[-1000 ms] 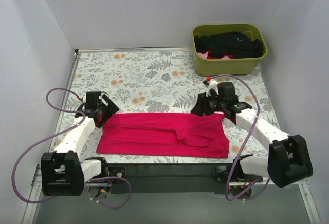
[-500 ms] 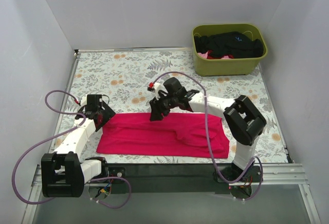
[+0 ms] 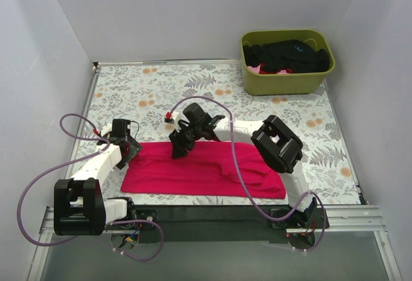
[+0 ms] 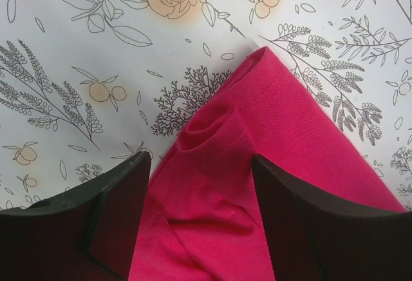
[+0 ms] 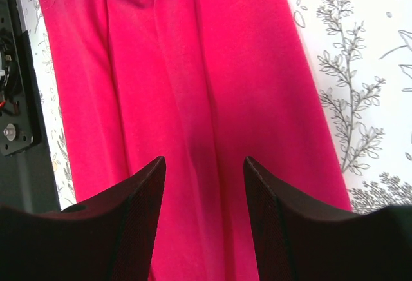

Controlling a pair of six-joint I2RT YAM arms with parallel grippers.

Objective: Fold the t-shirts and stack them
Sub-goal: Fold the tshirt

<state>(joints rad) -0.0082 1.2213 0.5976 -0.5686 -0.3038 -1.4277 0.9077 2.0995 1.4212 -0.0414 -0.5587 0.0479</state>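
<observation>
Red t-shirt (image 3: 206, 168) lies flat as a long band on the table (image 3: 161, 94) near the front edge. It looks folded lengthwise already, so the step in hand is probably the end-over-end fold. Left gripper (image 4: 199, 165) is spread wide and straddles the shirt's far left corner, with nothing pinched yet. Right gripper (image 5: 203, 165) is also spread, above the cloth by the far edge, left of middle, holding nothing. Before you close the left, get low enough to take every layer at that corner, hem included. A top-layer-only pinch will likely peel the fold apart. Set the right down where you want the crease, so the cloth pivots there instead of sliding. Carry the end across low with the edges matched. Black shirts (image 3: 290, 54) sit in the green bin (image 3: 283, 82), far right.
</observation>
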